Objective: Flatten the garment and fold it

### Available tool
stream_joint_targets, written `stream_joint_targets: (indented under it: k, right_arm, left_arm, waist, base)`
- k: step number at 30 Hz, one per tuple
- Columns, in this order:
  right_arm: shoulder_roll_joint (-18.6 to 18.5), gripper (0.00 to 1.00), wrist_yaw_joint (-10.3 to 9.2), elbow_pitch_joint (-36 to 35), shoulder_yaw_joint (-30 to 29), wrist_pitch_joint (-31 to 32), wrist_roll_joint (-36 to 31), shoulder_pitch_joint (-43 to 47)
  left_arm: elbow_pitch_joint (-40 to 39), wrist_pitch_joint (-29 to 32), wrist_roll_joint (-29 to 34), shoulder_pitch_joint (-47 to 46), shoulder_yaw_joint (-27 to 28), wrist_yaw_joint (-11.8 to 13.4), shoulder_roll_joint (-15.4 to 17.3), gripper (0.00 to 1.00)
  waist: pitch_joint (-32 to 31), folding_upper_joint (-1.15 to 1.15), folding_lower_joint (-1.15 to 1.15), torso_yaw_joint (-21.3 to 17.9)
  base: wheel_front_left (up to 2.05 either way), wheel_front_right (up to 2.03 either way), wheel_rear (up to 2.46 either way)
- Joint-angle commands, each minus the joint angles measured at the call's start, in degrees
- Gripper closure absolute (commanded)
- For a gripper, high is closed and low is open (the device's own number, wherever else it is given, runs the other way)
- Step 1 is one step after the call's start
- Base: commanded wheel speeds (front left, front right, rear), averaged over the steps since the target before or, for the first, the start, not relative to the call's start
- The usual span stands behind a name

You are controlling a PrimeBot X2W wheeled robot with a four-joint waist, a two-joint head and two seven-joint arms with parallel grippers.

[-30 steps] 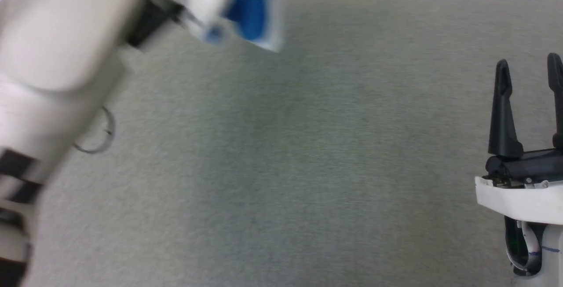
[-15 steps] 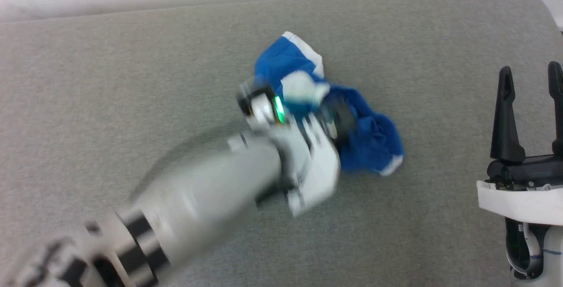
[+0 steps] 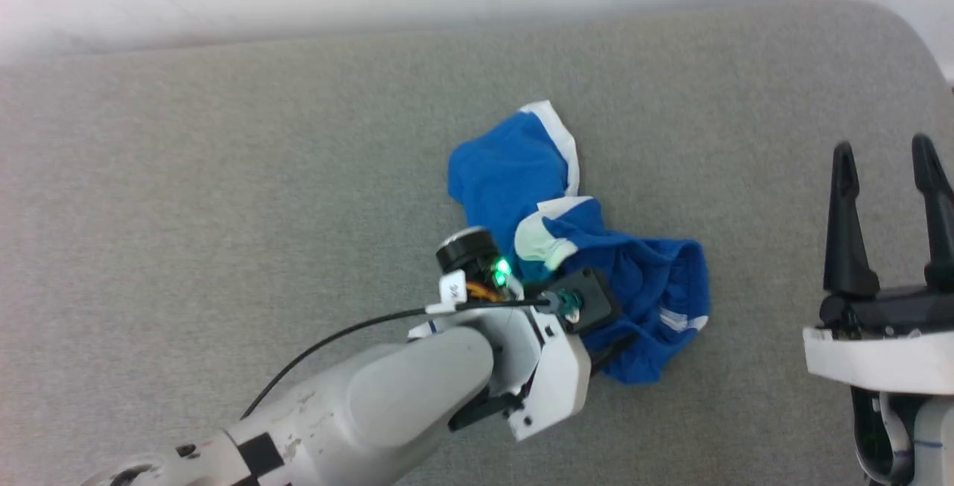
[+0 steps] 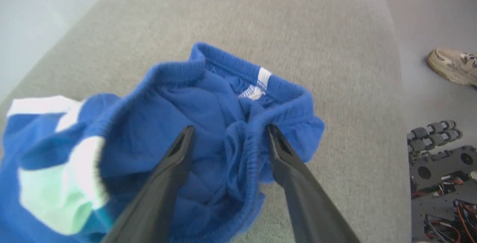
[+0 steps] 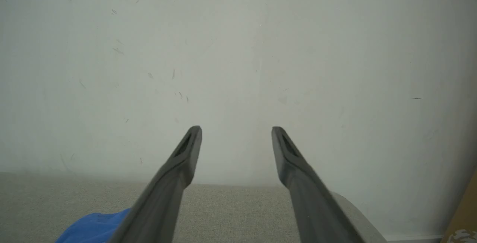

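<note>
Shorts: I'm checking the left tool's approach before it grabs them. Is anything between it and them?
Nothing visible is. In the left wrist view the left tool is open right at the shorts, with its fingers on either side of a bunched fold.

**Pale shells, dark fingers**

The left arm [image 3: 417, 389] is a pale grey shell with black bands [image 3: 257, 456], a thin black cable [image 3: 335, 337] and a green light [image 3: 501, 271] at the wrist. The left hand [image 4: 230, 129] and right hand [image 3: 882, 147] each bear two long, tapering dark fingers [image 3: 846, 232].
</note>
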Motion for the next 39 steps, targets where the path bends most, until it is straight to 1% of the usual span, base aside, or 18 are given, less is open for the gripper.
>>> stream_joint_targets:
  k: [1,2,3,4,6,8,10,12,15,18,20,23,26,28,31,36,39]
  right_arm:
    - [0.1,0.0,-0.05,0.2,-0.3,-0.3,-0.4,1.2]
    - [0.1,0.0,-0.05,0.3,-0.4,-0.3,-0.5,1.7]
    - [0.1,0.0,-0.05,0.3,-0.4,-0.3,-0.5,1.7]
    - [0.1,0.0,-0.05,0.3,-0.6,-0.3,-0.6,2.2]
    - [0.1,0.0,-0.05,0.3,-0.9,-0.3,-0.7,3.2]
    - [0.1,0.0,-0.05,0.3,-1.1,-0.3,-0.9,3.9]
    - [0.1,0.0,-0.05,0.2,-1.1,-0.3,-1.0,4.5]
    - [0.1,0.0,-0.05,0.1,-1.1,-0.3,-1.0,5.0]
    - [0.1,0.0,-0.05,0.0,-0.9,-0.3,-1.0,5.2]
    - [0.1,0.0,-0.05,-0.1,-0.9,-0.3,-1.0,5.3]
    - [0.1,0.0,-0.05,0.0,-0.9,-0.3,-1.0,5.3]
    - [0.1,0.0,-0.05,0.3,-1.2,-0.3,-0.9,5.4]
    - [0.1,0.0,-0.05,0.8,-1.7,-0.3,-0.6,5.5]
    - [0.1,0.0,-0.05,1.6,-2.2,-0.3,0.1,5.6]
    - [0.1,0.0,-0.05,2.8,-2.4,-0.3,1.1,5.8]
    - [0.1,0.0,-0.05,4.8,-2.6,-0.3,2.7,6.4]
    - [0.1,0.0,-0.05,5.3,-2.4,-0.3,2.8,7.1]
  left_arm:
    - [0.1,-3.2,-0.1,-1.0,0.8,0.1,-0.7,0.0]
    - [0.0,-5.3,0.1,-1.0,1.4,0.5,-0.9,0.0]
    - [0.0,-5.3,0.1,-1.0,1.4,0.5,-0.9,0.0]
    - [-0.3,-7.2,0.2,-0.7,2.1,1.0,-1.1,0.0]
    - [-1.2,-10.9,0.3,-0.1,3.6,2.7,-1.3,0.0]
    - [-2.4,-14.5,0.6,0.5,5.4,5.0,-1.3,0.0]
    - [-3.9,-18.5,1.1,1.3,7.7,8.2,-0.9,0.0]
    - [-5.4,-21.1,2.5,1.8,10.7,12.4,-0.3,0.0]
    - [-7.7,-22.4,5.3,3.8,16.0,19.0,1.2,0.0]
    - [-13.7,-22.5,9.9,7.4,23.9,25.8,2.4,0.0]
    - [-16.4,-22.5,12.6,11.3,28.7,29.1,3.6,0.0]
    - [-19.2,-22.5,15.7,17.0,35.2,32.6,4.9,0.0]
    - [-20.9,-22.5,18.2,22.6,40.6,34.1,5.5,0.0]
    - [-21.5,-22.5,19.0,26.1,43.7,34.0,5.4,0.0]
    - [-22.4,-22.5,20.5,30.9,47.5,32.4,5.1,0.0]
    - [-22.8,-22.5,22.2,38.3,53.6,28.4,3.6,0.0]
    - [-22.4,-22.5,23.6,41.6,56.2,25.9,2.3,0.0]
  waist:
    - [-3.2,0.0,0.0,1.9]
    - [-3.9,0.0,0.0,2.2]
    - [-3.9,0.0,0.0,2.2]
    - [-4.6,0.0,0.0,2.5]
    - [-6.0,0.0,0.0,3.3]
    - [-7.0,0.0,0.0,4.1]
    - [-7.7,0.0,0.0,4.7]
    - [-8.2,0.0,0.0,5.4]
    - [-8.5,0.0,0.0,6.0]
    - [-8.3,0.0,0.0,6.6]
    - [-8.1,0.0,0.0,6.8]
    - [-7.7,0.0,0.0,6.9]
    - [-7.2,0.0,0.0,7.0]
    - [-7.0,0.0,0.0,7.1]
    - [-6.8,0.0,0.0,7.1]
    - [-6.9,0.0,0.0,7.3]
    - [-7.2,0.0,0.0,7.5]
  base:
    - [0.0,0.0,0.0]
    - [0.0,0.0,0.0]
    - [0.0,0.0,0.0]
    - [0.0,0.0,0.0]
    - [0.0,0.0,0.0]
    - [0.0,0.0,0.0]
    - [0.0,0.0,0.0]
    - [0.0,0.0,0.0]
    - [0.0,0.0,0.0]
    - [0.0,0.0,0.0]
    - [0.0,0.0,0.0]
    - [0.0,0.0,0.0]
    - [0.0,0.0,0.0]
    - [0.0,0.0,0.0]
    - [0.0,0.0,0.0]
    - [0.0,0.0,0.0]
    - [0.0,0.0,0.0]
